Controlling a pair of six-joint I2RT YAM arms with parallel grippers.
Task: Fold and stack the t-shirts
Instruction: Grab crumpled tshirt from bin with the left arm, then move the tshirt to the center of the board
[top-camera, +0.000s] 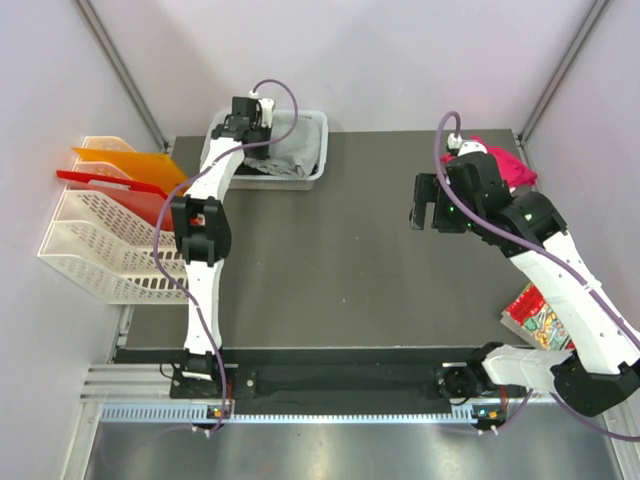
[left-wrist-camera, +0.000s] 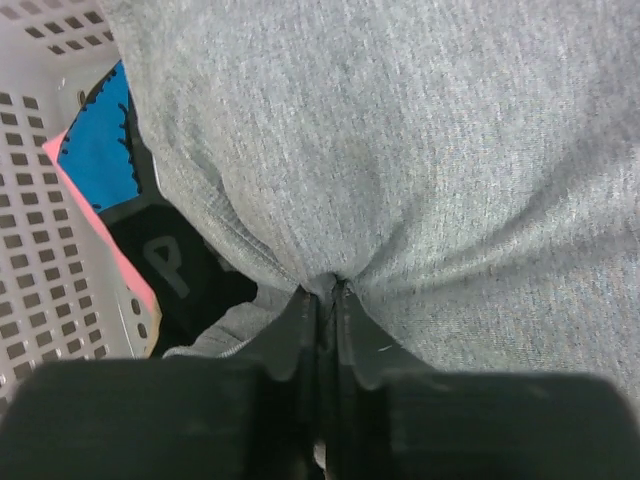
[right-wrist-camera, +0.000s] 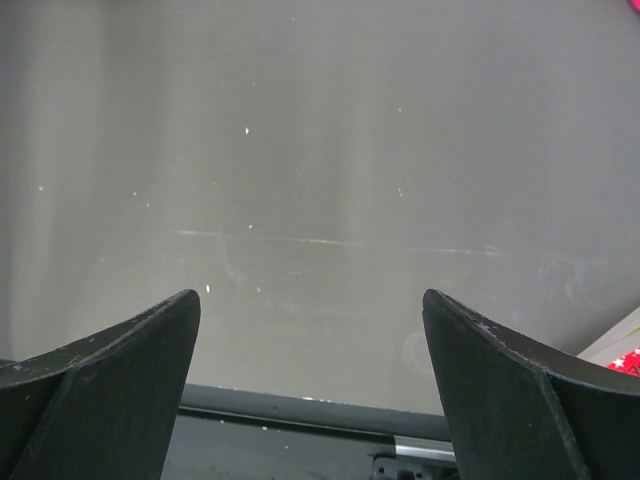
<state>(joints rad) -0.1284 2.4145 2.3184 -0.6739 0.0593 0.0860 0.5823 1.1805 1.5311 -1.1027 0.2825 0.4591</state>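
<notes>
Left wrist alone shows jaws pinching grey t-shirt (left-wrist-camera: 400, 150).

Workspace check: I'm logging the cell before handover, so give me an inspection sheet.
Surface: dark table.
Job's things: grey t-shirt and black t-shirt in the white bin, far left; pink t-shirt at far right corner.
Clutter: red snack packet at right edge.
Grippers: left gripper shut on grey t-shirt; right gripper open, empty.
Cables: purple cable on each arm.
Surroundings: white basket rack with orange and red sheets, left; pale walls.
</notes>
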